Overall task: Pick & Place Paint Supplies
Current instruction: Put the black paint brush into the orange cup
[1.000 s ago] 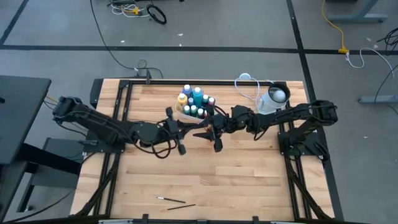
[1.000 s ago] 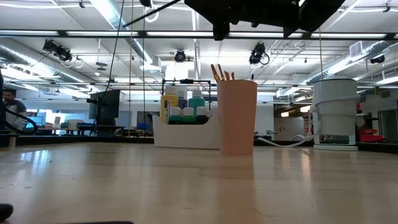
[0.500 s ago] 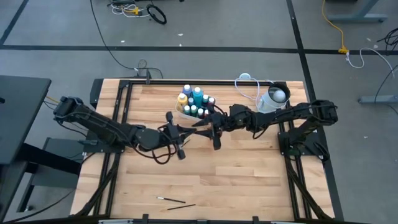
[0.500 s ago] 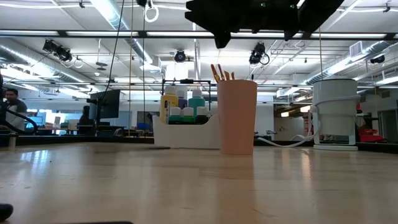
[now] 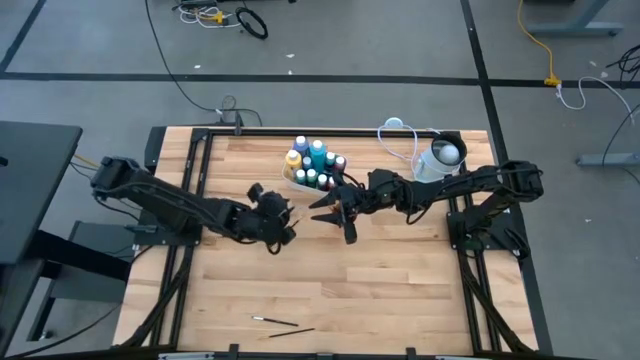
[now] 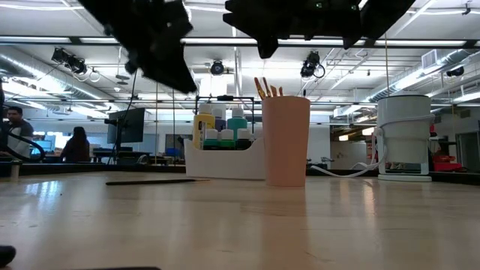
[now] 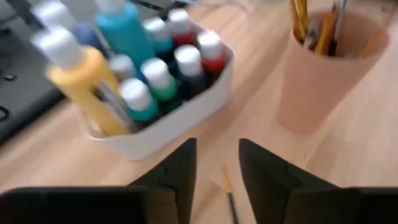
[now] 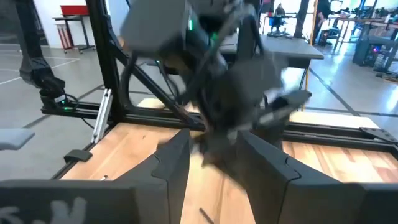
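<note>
Left gripper hangs above the table left of the caddy, fingers parted with nothing between them; a thin brush lies flat on the wood just below them, in front of the caddy. Bottles stand in the caddy at table centre-back, with the cup of brushes beside it and two more brushes near the front edge. Right gripper hovers over the cup area, fingers parted, holding nothing.

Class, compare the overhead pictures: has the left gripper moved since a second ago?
Yes. The left gripper has pulled back toward its own side of the table, away from the white tray of bottles, which stayed put.
</note>
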